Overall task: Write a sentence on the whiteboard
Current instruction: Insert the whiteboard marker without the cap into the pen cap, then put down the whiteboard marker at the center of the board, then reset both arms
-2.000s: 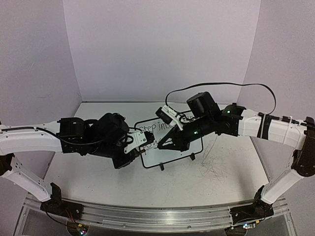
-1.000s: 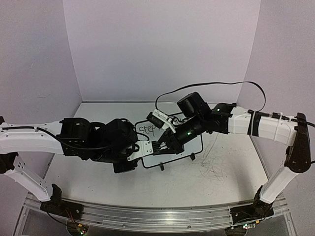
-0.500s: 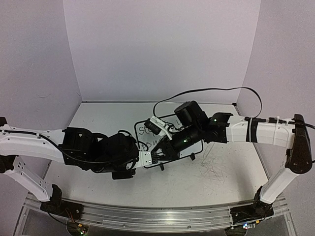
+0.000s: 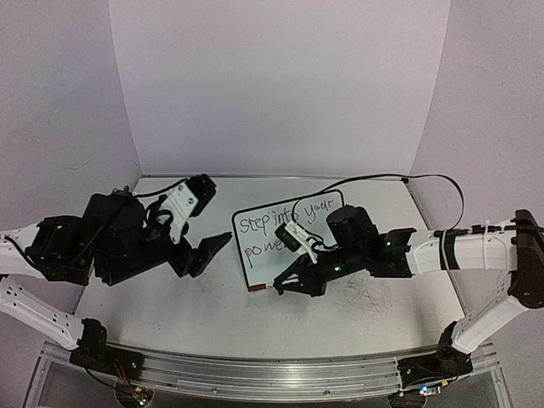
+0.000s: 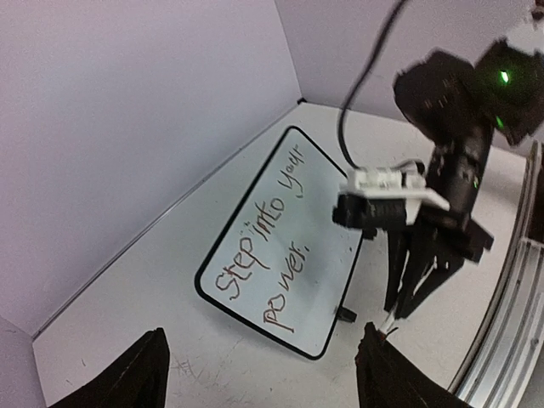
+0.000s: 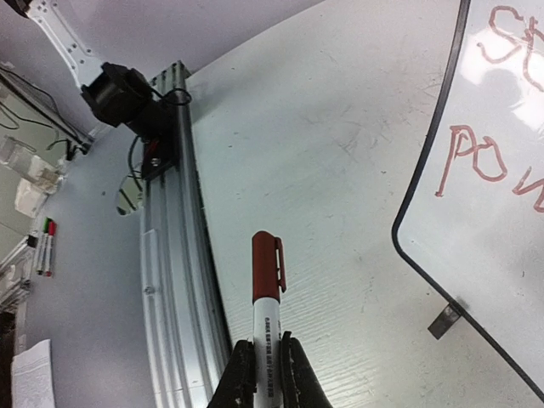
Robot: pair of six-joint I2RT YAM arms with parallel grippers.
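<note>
Whiteboard (image 5: 280, 246) sits midway on the table (image 4: 127, 314), black-framed, its two-line sentence (image 5: 259, 238) reading "step into your power." Your left gripper (image 5: 263, 370) gapes wide, empty; your right gripper (image 6: 265, 365) pinches a red-capped marker (image 6: 267, 289).

Black-framed whiteboard (image 4: 257, 269) on the table (image 4: 170, 306); handwritten sentence (image 4: 285, 219), two lines

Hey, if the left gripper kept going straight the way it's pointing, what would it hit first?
Probably the whiteboard: it lies straight ahead of the open left gripper, with nothing between them. The gripper seems angled downward, so it might touch the tabletop first; depth is unclear.
</note>
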